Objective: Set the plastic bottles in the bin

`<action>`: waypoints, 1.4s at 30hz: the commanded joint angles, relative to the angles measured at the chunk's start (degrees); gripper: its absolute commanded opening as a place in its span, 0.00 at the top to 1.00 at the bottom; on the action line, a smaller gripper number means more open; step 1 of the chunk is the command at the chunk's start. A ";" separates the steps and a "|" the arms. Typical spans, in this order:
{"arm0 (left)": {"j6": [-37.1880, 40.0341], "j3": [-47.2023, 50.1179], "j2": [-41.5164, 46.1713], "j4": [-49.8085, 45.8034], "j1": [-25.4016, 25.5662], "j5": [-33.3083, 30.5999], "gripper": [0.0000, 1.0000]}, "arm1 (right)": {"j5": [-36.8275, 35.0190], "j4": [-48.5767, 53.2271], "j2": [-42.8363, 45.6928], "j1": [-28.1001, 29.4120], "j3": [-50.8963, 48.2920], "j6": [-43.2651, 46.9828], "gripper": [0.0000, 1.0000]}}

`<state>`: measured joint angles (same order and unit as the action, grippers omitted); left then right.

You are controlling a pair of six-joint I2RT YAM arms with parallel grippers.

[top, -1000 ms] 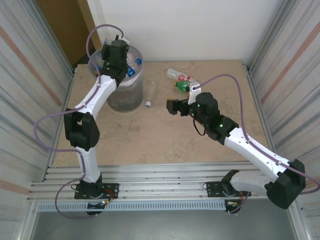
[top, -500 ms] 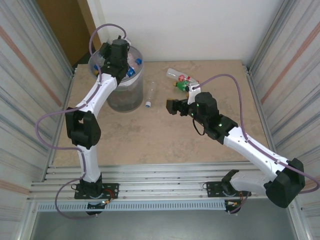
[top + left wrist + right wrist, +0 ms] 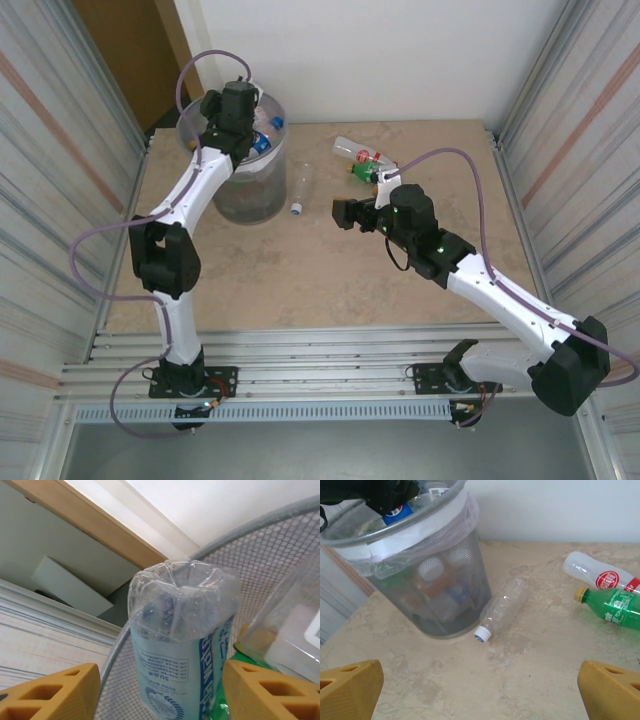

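A blue-and-white labelled bottle (image 3: 182,645) stood inside the bin (image 3: 260,555), between the spread fingers of the left gripper (image 3: 160,680) and touching neither. On the table (image 3: 300,280), a bare clear bottle (image 3: 504,607) lay just beside the bin. A red-labelled bottle (image 3: 600,575) and a green bottle (image 3: 612,605) lay further off. The right gripper (image 3: 345,213) hovered with its jaws wide apart.

I can't read a single word from here. On my left wrist view, the crushed clear plastic bottle (image 3: 182,645) carries a pale label with a dark blue stripe and print too fine to read. On the right wrist view, the clear bottle with a white label (image 3: 600,575) shows a round red emblem. The green plastic bottle (image 3: 610,605) has an illegible label, and the blue-labelled bottle (image 3: 400,511) has white marks I can't resolve.
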<state>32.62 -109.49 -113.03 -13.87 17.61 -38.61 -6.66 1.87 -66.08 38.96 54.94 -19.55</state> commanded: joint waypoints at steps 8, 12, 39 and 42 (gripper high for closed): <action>-11.73 7.12 14.62 -1.98 2.79 12.41 0.29 | -3.84 5.26 -0.65 -2.44 3.28 -2.98 0.02; -16.53 9.74 20.28 -2.75 4.44 17.98 0.26 | -4.18 10.04 -2.16 -5.78 6.33 -5.20 0.02; -48.48 49.86 54.32 7.58 4.89 40.57 0.01 | 16.06 35.19 -56.10 -26.26 58.07 15.34 0.02; -50.22 52.88 55.88 8.49 4.74 40.77 0.01 | 19.32 34.86 -60.72 -27.98 62.37 15.50 0.02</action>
<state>-14.06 -58.67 -59.13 -8.47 22.83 1.08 8.56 35.27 -124.31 12.73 112.95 -6.94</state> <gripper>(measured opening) 0.986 0.978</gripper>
